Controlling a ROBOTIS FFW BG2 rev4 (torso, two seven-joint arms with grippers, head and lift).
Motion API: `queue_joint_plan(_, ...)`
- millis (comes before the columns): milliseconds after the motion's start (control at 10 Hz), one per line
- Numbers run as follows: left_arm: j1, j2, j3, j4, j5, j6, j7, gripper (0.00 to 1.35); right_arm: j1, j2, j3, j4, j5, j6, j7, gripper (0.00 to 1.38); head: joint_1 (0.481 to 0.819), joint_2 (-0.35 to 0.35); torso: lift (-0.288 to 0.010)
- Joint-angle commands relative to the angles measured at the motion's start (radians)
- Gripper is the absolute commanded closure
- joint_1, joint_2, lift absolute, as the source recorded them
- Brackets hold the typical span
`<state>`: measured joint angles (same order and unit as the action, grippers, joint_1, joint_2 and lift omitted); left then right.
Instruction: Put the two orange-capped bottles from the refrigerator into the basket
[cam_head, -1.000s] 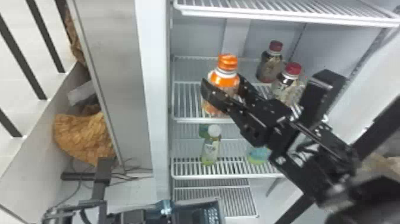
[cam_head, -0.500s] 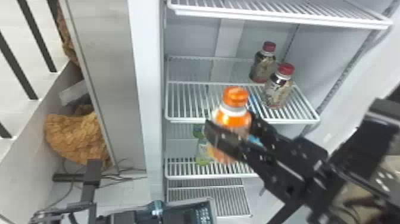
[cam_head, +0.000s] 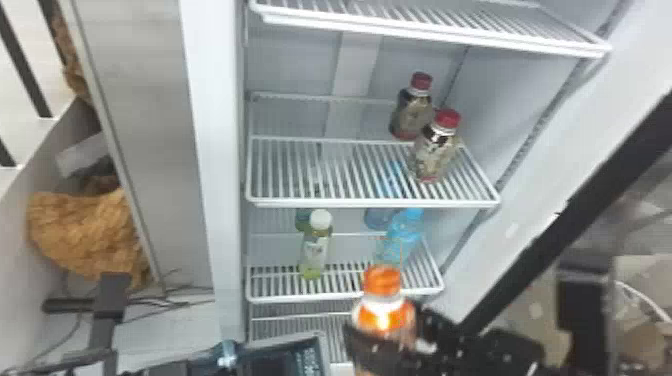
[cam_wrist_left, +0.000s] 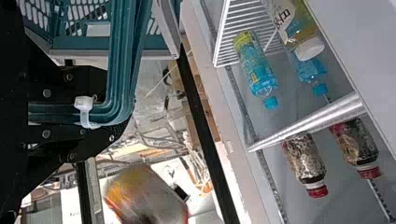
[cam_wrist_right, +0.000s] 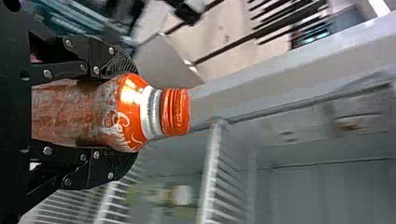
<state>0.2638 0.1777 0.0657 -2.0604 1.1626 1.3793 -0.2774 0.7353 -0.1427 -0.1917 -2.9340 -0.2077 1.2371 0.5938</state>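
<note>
In the head view, my right gripper (cam_head: 386, 334) holds an orange-capped bottle (cam_head: 382, 312) upright, low in front of the refrigerator shelves. The right wrist view has the right gripper (cam_wrist_right: 133, 114) shut around the body of the bottle (cam_wrist_right: 128, 112), its orange cap free beyond the fingertips. At the bottom left of the head view is my left gripper (cam_head: 200, 364), beside the dark basket (cam_head: 322, 345). The left wrist view has the left gripper (cam_wrist_left: 116, 106) shut on the teal basket handle (cam_wrist_left: 123, 70), with the basket (cam_wrist_left: 112, 45) behind it.
Two red-capped bottles (cam_head: 435, 150) stand at the right of the middle shelf (cam_head: 370, 202). Below are a white-capped green bottle (cam_head: 315, 247) and blue bottles (cam_head: 402, 232). The fridge's left wall edge (cam_head: 212, 150) rises beside the basket.
My right gripper has carried the orange-capped bottle down and away from the middle shelf toward the robot. The head view has shifted slightly.
</note>
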Motion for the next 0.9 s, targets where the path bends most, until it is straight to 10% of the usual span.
queue_joint_plan(0,0.001,0.000,0.000,0.000,-0.002,0.000,0.000,1.21,0.013,-0.009,0.002,-0.005,0.008,0.105,0.031,0.96,0.695,-0.261,-0.040)
queue_joint_plan(800,-0.014,-0.001,-0.012,0.000,-0.002,0.000,-0.006,1.21,-0.151,-0.063,0.124,0.204,0.008,0.289,0.190,0.96,0.695,-0.204,-0.040)
